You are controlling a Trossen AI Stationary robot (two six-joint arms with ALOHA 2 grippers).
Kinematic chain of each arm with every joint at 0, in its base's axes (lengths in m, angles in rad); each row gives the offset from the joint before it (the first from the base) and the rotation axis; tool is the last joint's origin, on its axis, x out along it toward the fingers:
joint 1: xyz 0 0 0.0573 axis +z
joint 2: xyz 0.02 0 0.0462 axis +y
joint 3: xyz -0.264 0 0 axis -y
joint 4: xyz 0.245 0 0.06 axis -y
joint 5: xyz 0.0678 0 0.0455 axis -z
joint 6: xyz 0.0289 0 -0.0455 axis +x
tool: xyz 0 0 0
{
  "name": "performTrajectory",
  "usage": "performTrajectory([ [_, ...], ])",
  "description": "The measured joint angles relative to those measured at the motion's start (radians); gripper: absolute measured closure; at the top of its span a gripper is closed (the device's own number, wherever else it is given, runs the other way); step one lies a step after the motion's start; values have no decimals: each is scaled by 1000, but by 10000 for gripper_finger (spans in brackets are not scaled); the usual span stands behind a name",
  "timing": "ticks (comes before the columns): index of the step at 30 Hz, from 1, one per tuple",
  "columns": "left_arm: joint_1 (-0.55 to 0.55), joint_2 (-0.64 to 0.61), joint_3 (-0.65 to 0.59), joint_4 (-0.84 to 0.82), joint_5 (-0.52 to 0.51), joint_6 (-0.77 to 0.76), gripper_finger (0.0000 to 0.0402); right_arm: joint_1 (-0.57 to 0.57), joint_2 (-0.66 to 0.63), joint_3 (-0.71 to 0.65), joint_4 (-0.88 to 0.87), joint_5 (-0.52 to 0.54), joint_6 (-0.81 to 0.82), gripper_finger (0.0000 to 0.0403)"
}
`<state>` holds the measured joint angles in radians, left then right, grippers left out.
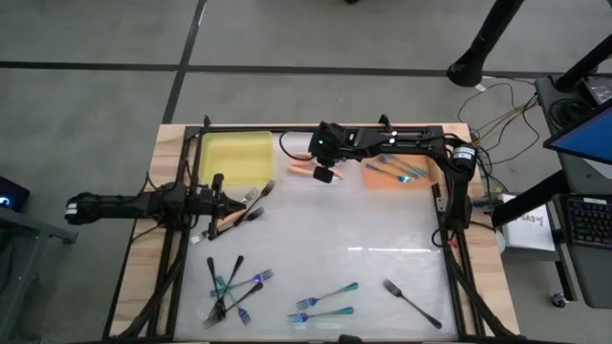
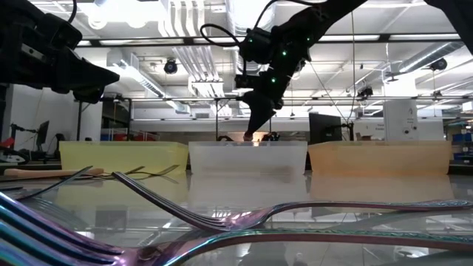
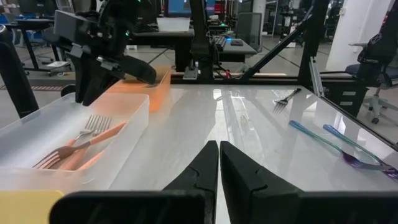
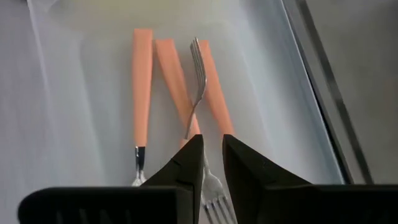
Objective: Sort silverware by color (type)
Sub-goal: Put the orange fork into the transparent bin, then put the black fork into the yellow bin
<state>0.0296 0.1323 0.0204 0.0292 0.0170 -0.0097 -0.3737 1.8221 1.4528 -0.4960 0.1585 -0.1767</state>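
Right arm reaches across the table's far edge, right gripper (image 4: 211, 163) pointing down over the clear middle bin (image 3: 134, 112), fingers slightly parted, holding nothing visible. Four orange-handled forks (image 4: 177, 81) lie in that bin, long axes roughly parallel to its length. Left gripper (image 3: 219, 163) is pressed together, level above the table's left side, empty.

Table (image 1: 382, 239): pale glossy top, wooden edges, dark frame.
Far edge: yellow tray (image 1: 235, 156), clear tray (image 1: 304, 170), orange tray (image 1: 400, 174), side by side.
Loose forks: left cluster (image 1: 241, 204); near-left pile (image 1: 232, 286); two teal forks (image 1: 325, 301); black fork (image 1: 411, 302).
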Motion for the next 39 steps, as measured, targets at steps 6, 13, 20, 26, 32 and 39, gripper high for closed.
performTrajectory([
  [6,0,0,0,0,0,0,402,20,-11,19,-127,-1,78,349],
  [13,0,0,0,0,0,0,402,97,-37,31,-413,-37,173,349],
  [20,0,0,0,0,0,0,402,210,-90,31,-585,-140,291,348],
  [26,0,0,0,0,0,0,402,331,-157,14,-615,-138,395,348],
  [32,0,0,0,0,0,0,402,475,-232,-52,-614,-132,531,348],
  [39,0,1,0,0,0,0,402,660,-308,-177,-591,-132,756,348],
])
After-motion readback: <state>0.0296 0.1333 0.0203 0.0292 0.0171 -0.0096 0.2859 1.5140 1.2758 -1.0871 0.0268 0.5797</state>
